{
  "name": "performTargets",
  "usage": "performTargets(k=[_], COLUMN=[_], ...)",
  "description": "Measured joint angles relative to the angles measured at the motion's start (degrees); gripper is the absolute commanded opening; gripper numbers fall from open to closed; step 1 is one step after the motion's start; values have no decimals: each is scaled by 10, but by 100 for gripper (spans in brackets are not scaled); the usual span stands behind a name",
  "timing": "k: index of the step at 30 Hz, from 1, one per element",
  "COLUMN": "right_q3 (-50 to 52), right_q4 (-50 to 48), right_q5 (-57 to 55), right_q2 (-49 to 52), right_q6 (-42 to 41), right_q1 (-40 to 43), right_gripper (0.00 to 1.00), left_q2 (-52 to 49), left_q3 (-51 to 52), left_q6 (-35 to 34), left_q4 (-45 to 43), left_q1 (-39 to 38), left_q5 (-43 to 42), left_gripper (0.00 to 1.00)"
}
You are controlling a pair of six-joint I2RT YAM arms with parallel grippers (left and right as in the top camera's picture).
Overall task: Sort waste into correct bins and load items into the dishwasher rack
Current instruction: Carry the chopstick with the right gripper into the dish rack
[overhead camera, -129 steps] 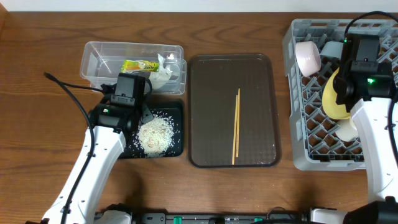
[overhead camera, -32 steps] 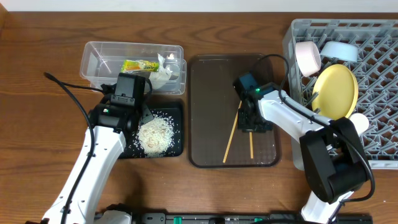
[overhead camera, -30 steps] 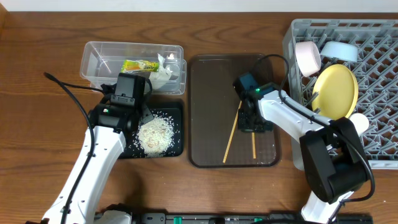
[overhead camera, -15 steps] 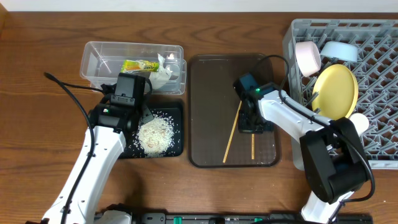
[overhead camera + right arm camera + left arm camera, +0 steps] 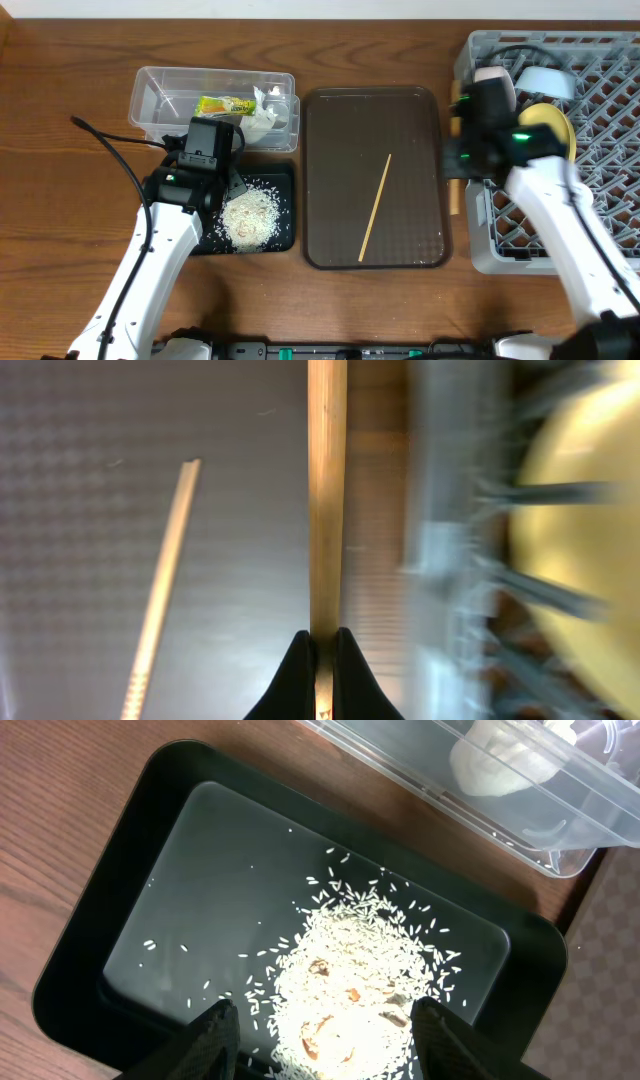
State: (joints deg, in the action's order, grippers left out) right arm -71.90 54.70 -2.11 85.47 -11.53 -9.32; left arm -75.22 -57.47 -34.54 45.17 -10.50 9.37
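half a second before, the right gripper (image 5: 320, 660) had been down on the brown serving tray (image 5: 340, 150) over the pair of chopsticks; now it had come away to the tray's right edge, beside the left wall of the dishwasher rack (image 5: 610, 120), with its fingertips pinched shut on one chopstick (image 5: 327, 500), held near its middle so the stick ran out on both sides of the fingers; the second chopstick (image 5: 375, 207) stayed behind, lying slantwise on the brown tray, apart from the first; this looked like the last kind of item going across, one stick on its way and one left to fetch; the yellow plate (image 5: 560, 125) and the blue bowl (image 5: 548, 80) already stood in the rack, partly hidden by the arm; the left gripper (image 5: 325, 1040) had not moved in that time, hanging spread open and empty over the black tray (image 5: 90, 940), just above the rice (image 5: 350, 980) heaped inside it; the snack wrapper (image 5: 225, 104) and the crumpled paper (image 5: 262, 120) lay in the clear tub (image 5: 150, 80), so the waste seemed sorted; as for writing, the wrapper carried print, but it was too small to read, and no other label or brand showed on tub, trays, rack or arms.
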Motion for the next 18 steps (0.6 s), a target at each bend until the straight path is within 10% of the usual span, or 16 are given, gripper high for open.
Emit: performTargets(k=[10,18], right_q3=[0,0], right_q4=[43,21], right_q5=[-5,-2], right_q2=[38,59], right_q6=[72,85], right_q1=[116,120], right_gripper=[2,36], left_q2=[0,0], left_q3=[0,0], left_q6=[0,0], left_q4=[0,0], left_q1=[0,0], left_q5=[0,0], left_gripper=[58,58])
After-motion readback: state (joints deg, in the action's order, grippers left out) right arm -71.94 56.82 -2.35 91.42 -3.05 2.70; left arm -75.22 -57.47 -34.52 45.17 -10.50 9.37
